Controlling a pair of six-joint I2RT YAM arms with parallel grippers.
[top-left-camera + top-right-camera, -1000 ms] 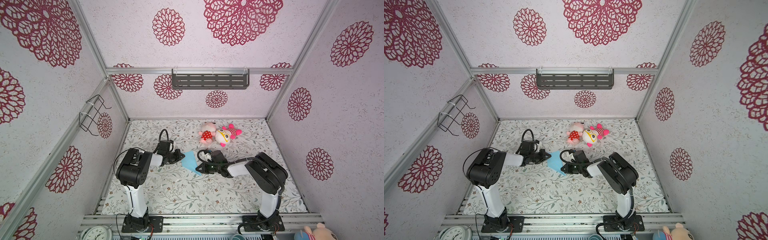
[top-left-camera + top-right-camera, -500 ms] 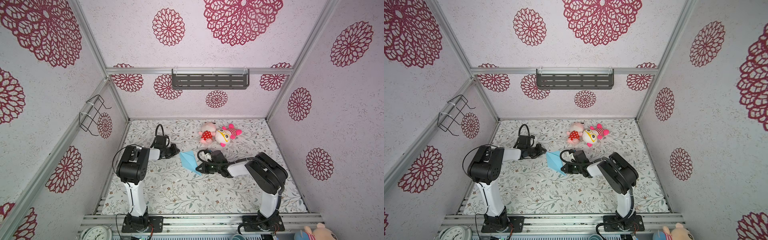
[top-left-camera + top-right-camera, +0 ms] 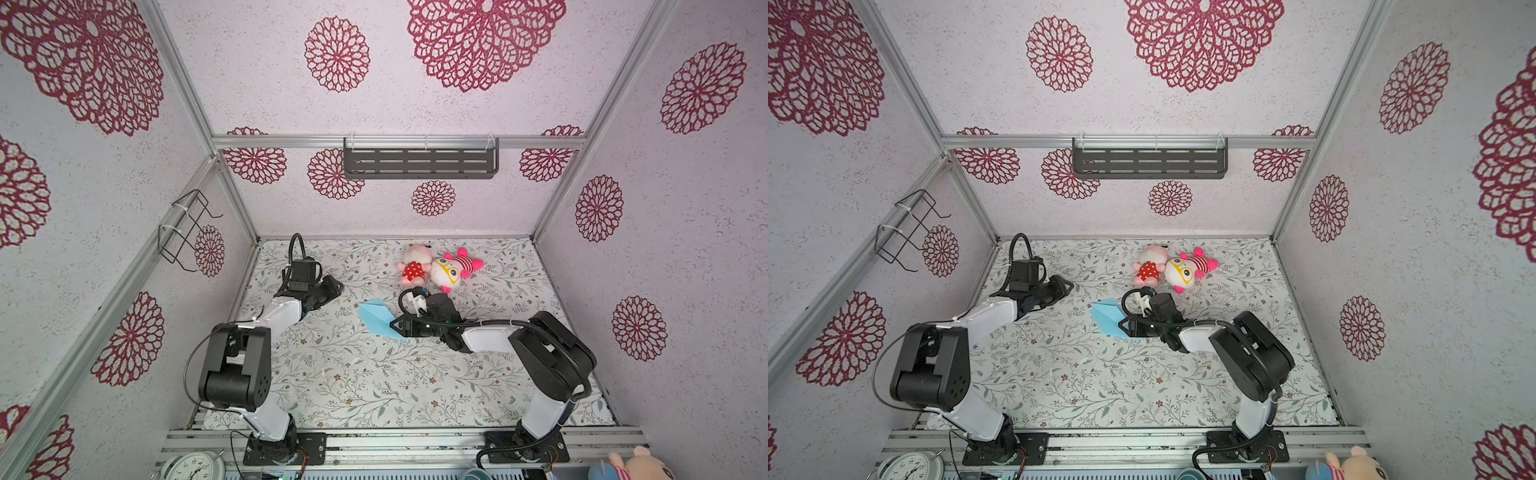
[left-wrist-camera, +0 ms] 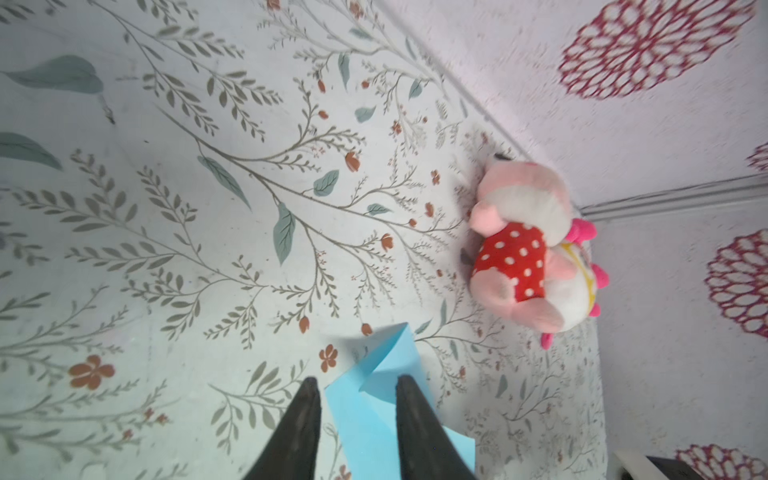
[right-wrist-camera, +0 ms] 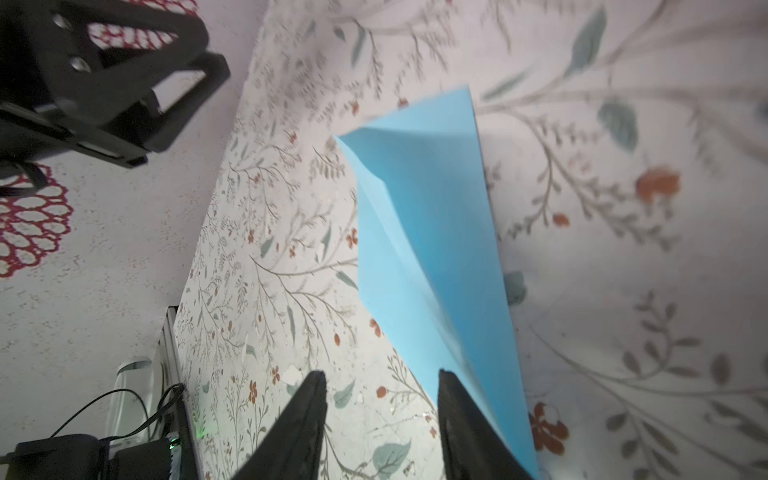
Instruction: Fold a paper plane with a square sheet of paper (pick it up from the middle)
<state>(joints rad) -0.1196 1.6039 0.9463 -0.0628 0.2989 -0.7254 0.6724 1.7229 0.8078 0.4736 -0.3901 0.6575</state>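
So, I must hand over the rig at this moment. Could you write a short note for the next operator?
Left gripper: open, empty, away from the paper, toward the left side of the table.
Right gripper: open, holding nothing; it sits at the narrow end of the paper plane, one finger right beside the paper.
Paper plane: lies mid-table, near the plush toys but apart from them.
Done: the sheet is folded into a pointed dart.
Left: probably only to check the wings and draw both arms back.
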